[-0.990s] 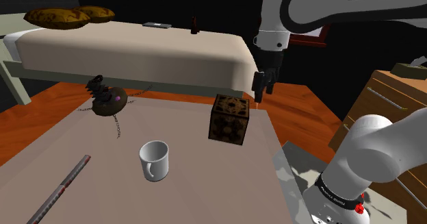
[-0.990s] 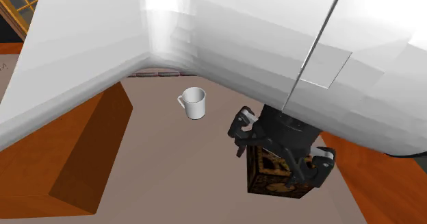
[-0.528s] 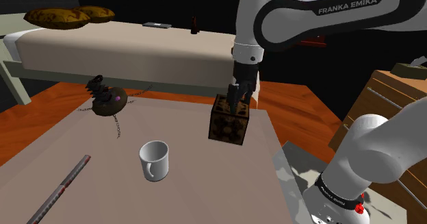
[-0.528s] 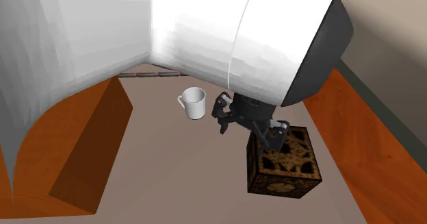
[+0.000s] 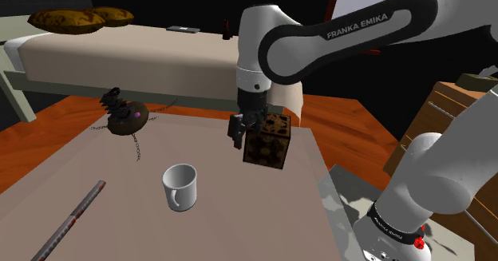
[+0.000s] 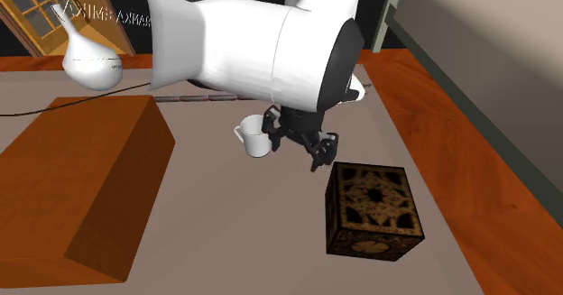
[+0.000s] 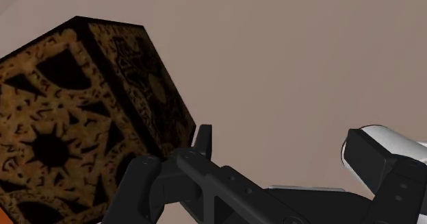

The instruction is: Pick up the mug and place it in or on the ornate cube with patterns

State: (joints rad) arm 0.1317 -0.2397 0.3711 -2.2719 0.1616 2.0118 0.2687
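A white mug [image 5: 180, 186] stands upright on the grey-brown table, its handle toward the shoulder view's left. The dark cube with gold ornate patterns [image 5: 268, 140] stands on the same table, further back and to that view's right. My black gripper [image 5: 238, 133] hangs open just off the cube's left face, above the table and well above the mug. In the second exterior view the gripper [image 6: 298, 144] hovers between the mug [image 6: 253, 138] and the cube [image 6: 373, 210]. In the wrist view the cube [image 7: 75, 120] sits beside the spread fingers [image 7: 203, 137], nothing between them.
A dark spiked ball with a chain [image 5: 124, 117] lies at the table's back left, and a thin rod [image 5: 68, 219] near the front left. A bed [image 5: 160, 60] runs behind the table. A wooden block [image 6: 77, 185] stands beside the mug's area. A wooden dresser [image 5: 459, 116] stands right.
The arm has swung toward the shoulder view's left, from beyond the cube's right side, across its top, to its left face, nearer the mug. The fingers stay apart. Mug and cube have not moved.
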